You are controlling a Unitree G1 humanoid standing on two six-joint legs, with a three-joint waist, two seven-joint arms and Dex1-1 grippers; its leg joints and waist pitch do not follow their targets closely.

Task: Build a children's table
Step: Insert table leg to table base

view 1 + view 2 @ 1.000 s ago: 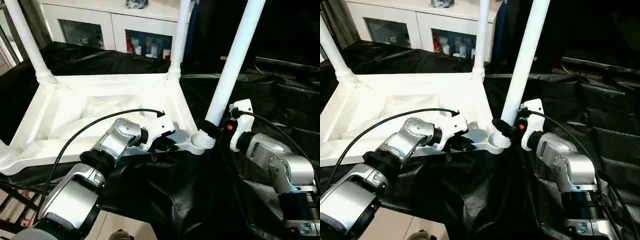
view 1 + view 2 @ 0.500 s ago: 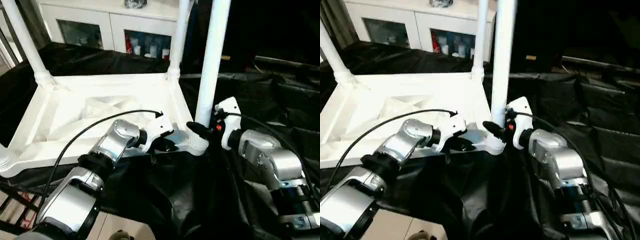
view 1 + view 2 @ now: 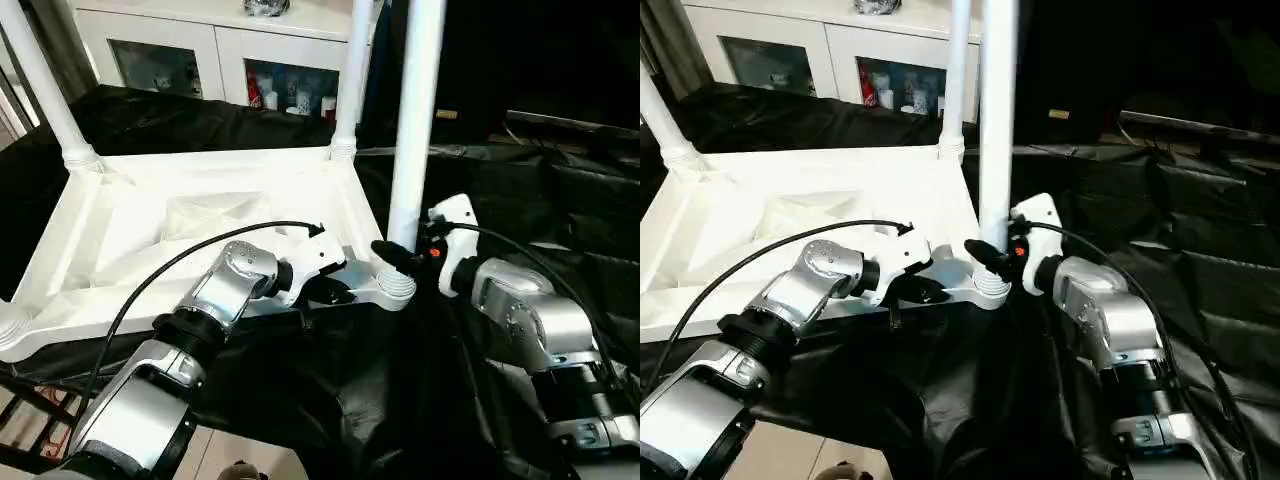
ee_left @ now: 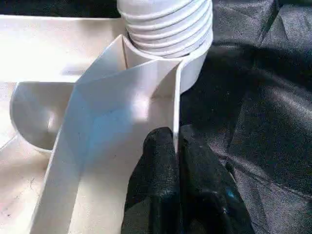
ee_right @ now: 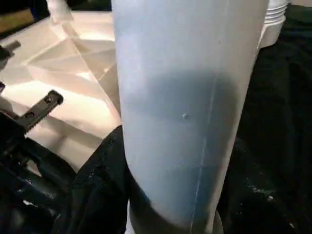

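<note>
The children's table lies upside down on black cloth: a white tabletop (image 3: 190, 225) with its ribbed underside up. Two white legs stand in the far corners, one at the far left (image 3: 40, 85) and one at the far right (image 3: 355, 70). A third leg (image 3: 415, 120) stands upright in the near right corner socket (image 3: 395, 287). My right gripper (image 3: 402, 256) is shut on this leg just above the socket; the leg (image 5: 185, 112) looms close in the right wrist view. My left gripper (image 4: 176, 141) is shut on the tabletop's thin rim wall (image 4: 176, 97) beside that socket.
A white cabinet (image 3: 200, 45) with glass doors stands behind the work table. Crumpled black cloth (image 3: 380, 400) covers the table to the right and front. Its front edge drops to the floor at the lower left. A black cable (image 3: 190, 255) arcs over my left forearm.
The near right leg has swung from leaning right to upright in its socket, and my right gripper has moved left with it. My left gripper has stayed on the rim.
</note>
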